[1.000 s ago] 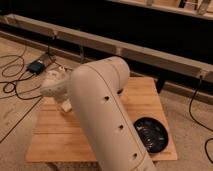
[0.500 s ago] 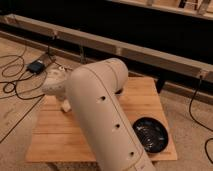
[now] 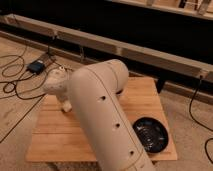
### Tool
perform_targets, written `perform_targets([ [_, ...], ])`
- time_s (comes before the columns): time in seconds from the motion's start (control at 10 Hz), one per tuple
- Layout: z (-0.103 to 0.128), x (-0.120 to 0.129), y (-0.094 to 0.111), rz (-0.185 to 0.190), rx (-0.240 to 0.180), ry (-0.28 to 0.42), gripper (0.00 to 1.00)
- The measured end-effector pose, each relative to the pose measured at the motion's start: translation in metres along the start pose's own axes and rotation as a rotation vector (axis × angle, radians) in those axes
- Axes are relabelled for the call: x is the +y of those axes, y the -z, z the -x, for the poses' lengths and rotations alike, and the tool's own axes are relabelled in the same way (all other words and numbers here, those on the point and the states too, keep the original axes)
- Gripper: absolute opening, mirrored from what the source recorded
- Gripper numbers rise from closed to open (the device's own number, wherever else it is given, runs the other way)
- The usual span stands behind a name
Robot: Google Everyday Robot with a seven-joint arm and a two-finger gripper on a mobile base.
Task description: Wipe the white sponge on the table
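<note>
The light-wood slatted table (image 3: pixel 145 100) stands in the middle of the camera view. My big cream arm (image 3: pixel 102 115) reaches across it from the lower right toward the left. My gripper (image 3: pixel 65 106) points down at the table's left part, close to or touching the top. The white sponge is hidden; I cannot tell whether it is under or in the gripper.
A black bowl (image 3: pixel 151 134) sits on the table's front right corner. Black cables (image 3: pixel 15 85) and a small dark box (image 3: pixel 36 66) lie on the floor to the left. A long metal rail (image 3: pixel 150 52) runs along the dark wall behind the table.
</note>
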Motion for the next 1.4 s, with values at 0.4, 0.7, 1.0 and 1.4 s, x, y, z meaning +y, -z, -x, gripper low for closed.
perform_targets([
  [0.4,-0.015,0.009,0.0,0.009,0.021,-0.009,0.8],
  [0.7,-0.015,0.009,-0.005,-0.008,0.007,-0.02,0.41],
  [1.0,-0.014,0.004,-0.004,-0.013,0.005,-0.028,0.08],
  [1.4,-0.02,-0.012,-0.008,-0.036,0.022,-0.049,0.0],
])
